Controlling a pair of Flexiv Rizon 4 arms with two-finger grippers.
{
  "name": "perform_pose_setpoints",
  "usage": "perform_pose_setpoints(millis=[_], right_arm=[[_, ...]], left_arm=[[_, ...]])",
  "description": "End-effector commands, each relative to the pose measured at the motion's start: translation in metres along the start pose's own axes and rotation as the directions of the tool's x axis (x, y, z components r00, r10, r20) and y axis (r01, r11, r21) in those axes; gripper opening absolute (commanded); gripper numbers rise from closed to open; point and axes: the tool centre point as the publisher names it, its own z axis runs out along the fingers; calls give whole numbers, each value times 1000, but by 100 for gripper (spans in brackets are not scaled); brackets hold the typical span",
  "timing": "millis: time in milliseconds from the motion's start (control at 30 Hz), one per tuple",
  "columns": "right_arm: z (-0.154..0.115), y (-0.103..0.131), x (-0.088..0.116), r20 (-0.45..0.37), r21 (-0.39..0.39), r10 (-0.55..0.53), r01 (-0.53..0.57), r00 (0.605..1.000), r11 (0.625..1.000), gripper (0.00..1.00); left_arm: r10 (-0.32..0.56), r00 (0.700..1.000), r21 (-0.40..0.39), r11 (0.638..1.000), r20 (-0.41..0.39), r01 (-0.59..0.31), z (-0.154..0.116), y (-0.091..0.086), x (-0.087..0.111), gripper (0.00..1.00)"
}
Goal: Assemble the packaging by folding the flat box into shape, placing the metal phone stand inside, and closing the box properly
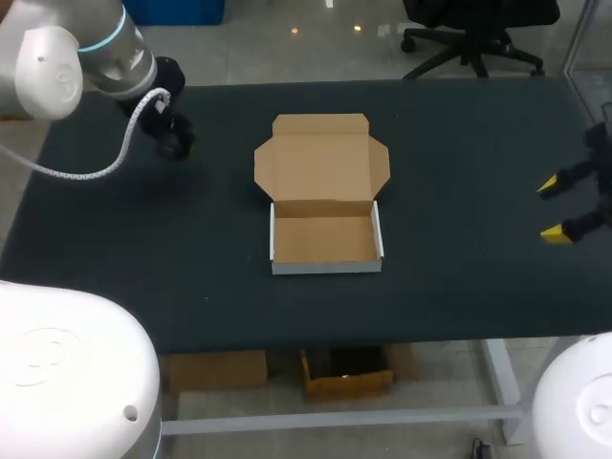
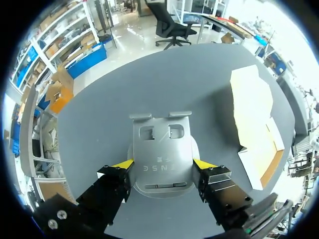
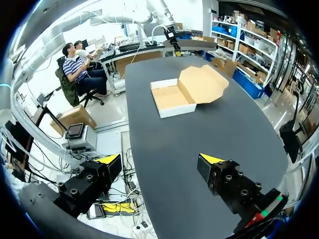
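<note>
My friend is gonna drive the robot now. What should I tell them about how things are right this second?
Left gripper: far left of the table, holding the metal phone stand above the table.
Right gripper: open, empty, at the table's right edge.
Done: box folded, empty, mid-table, lid open.
Left: put the stand in, close the lid.

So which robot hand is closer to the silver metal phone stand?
Left. The left gripper holds the silver metal phone stand between its fingers; the right gripper hangs open far away, on the other side of the open brown cardboard box.
</note>
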Motion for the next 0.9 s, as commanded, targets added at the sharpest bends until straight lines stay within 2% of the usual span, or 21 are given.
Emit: perform_pose_setpoints(millis=[33,500,900], right_arm=[[10,8,-6,-12,30,-15,16,1000,999,100],[19,8,-10,-38,62,-62,64,997,996,100],[23,6,-15,-8,45,-51,51,999,998,100]], left_arm=[[16,1000,-1,1000,4,-16,0,-2,11,0],[82,997,14,997,-11,-82,-8,4,38,0],[138,990,26,990,-27,-137,-15,16,64,0]])
